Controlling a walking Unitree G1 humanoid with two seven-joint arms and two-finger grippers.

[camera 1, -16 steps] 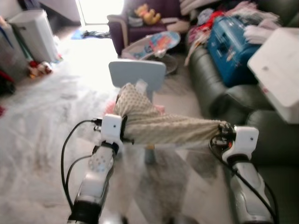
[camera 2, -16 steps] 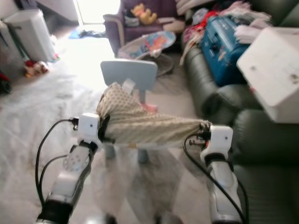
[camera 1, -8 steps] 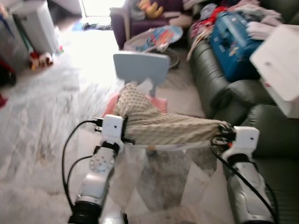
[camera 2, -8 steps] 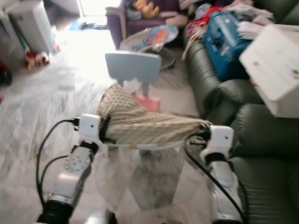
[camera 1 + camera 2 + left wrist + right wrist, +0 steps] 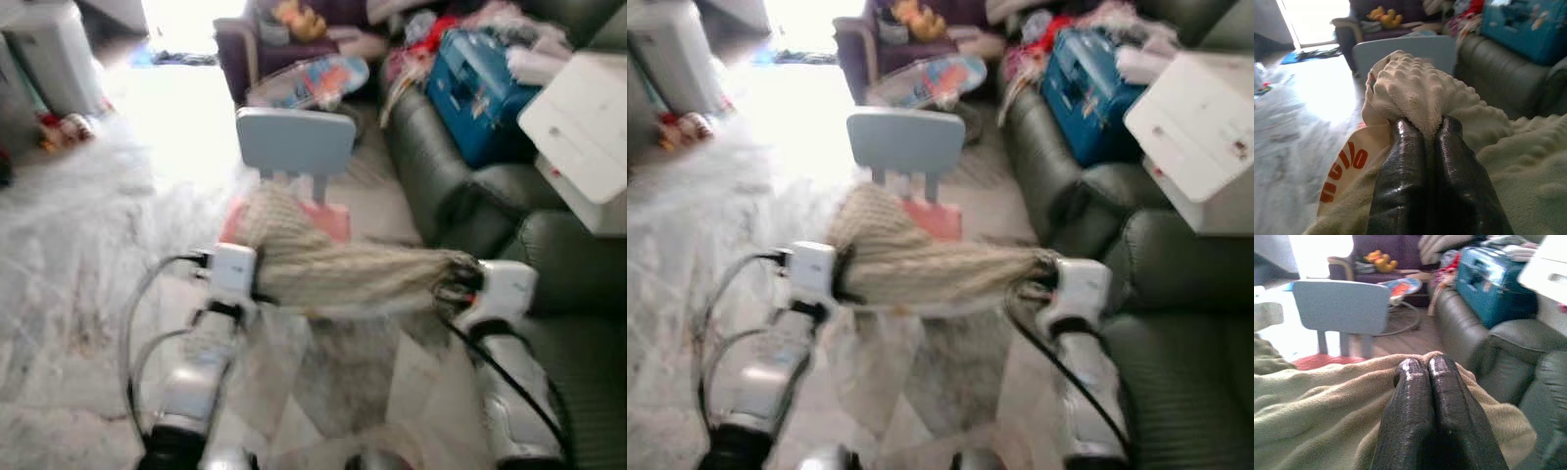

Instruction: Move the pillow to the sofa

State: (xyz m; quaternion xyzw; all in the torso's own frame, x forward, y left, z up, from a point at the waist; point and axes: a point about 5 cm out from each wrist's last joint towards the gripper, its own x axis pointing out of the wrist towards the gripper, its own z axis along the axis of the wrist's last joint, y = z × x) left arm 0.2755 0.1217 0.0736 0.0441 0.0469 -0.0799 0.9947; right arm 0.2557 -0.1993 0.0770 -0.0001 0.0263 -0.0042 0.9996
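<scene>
A beige knobbly pillow (image 5: 343,272) hangs stretched between my two arms above the floor. My left gripper (image 5: 257,280) is shut on its left end, where the black fingers (image 5: 1415,161) pinch a bunched fold of the fabric. My right gripper (image 5: 457,282) is shut on the right end, its fingers (image 5: 1425,396) pressed together over the cloth. The dark green leather sofa (image 5: 460,186) runs along my right side, its near arm (image 5: 568,284) just right of my right gripper.
A small light-blue chair (image 5: 294,142) with a pink seat stands just beyond the pillow. On the sofa lie a blue suitcase (image 5: 485,88), a white box (image 5: 583,137) and clothes. A purple armchair (image 5: 265,44) and a white appliance (image 5: 44,49) stand farther back on the marble floor.
The view has shifted and blurred as I move. The chair and sofa have moved a little higher in view. Both grippers keep their hold on the pillow.
</scene>
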